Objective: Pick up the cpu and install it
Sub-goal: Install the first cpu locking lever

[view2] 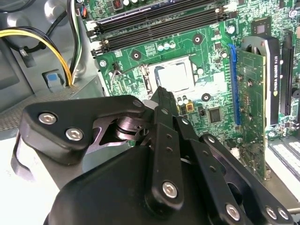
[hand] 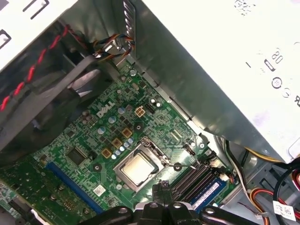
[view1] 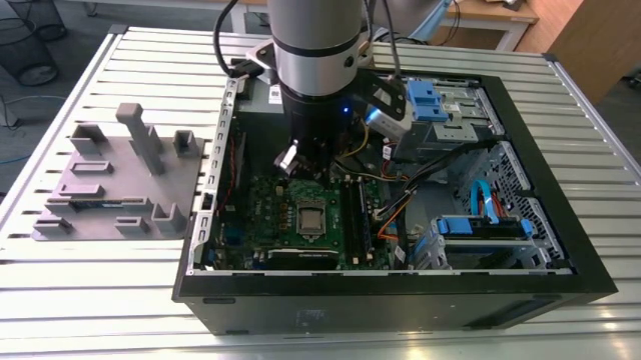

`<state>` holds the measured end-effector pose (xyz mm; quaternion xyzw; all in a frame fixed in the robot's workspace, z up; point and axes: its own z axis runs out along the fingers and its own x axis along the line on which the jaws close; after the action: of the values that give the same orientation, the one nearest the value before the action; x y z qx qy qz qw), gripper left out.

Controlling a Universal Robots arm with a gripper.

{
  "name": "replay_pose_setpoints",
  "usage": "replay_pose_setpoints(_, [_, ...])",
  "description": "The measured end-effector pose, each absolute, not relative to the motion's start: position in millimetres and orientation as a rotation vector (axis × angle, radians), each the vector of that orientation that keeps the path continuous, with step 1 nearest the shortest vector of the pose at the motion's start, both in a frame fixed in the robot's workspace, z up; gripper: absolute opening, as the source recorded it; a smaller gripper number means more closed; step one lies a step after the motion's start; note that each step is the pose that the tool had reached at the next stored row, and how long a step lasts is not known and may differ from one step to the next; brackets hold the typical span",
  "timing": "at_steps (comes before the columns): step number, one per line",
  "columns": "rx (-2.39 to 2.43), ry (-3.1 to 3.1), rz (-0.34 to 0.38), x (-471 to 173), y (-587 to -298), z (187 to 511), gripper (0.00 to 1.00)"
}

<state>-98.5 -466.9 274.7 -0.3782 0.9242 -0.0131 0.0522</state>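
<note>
The cpu (view1: 311, 218) lies flat in the metal-framed socket (view1: 297, 219) near the middle of the green motherboard (view1: 272, 196), inside the open black computer case (view1: 541, 225); its pale silver top shows in both wrist views (view2: 174, 76) (hand: 139, 168). The gripper (view1: 296, 166) hangs inside the case just above the board, on the far side of the socket in the exterior view, apart from the chip. In the second wrist view the fingers (view2: 165, 101) appear drawn together with nothing between them, their tip pointing toward the socket's edge. Black memory slots (view2: 159, 23) run beside the socket. An expansion card (view2: 251, 101) stands on edge on the board. On the exterior view's left, a grey fixture tray (view1: 110, 184) rests on the slatted tabletop (view1: 80, 277), well apart from the case.
</note>
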Motion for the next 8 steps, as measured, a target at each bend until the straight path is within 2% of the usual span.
replay_pose_setpoints(8, [-1.15,2.811,-0.04,-93.5,-458.4,273.4,0.11])
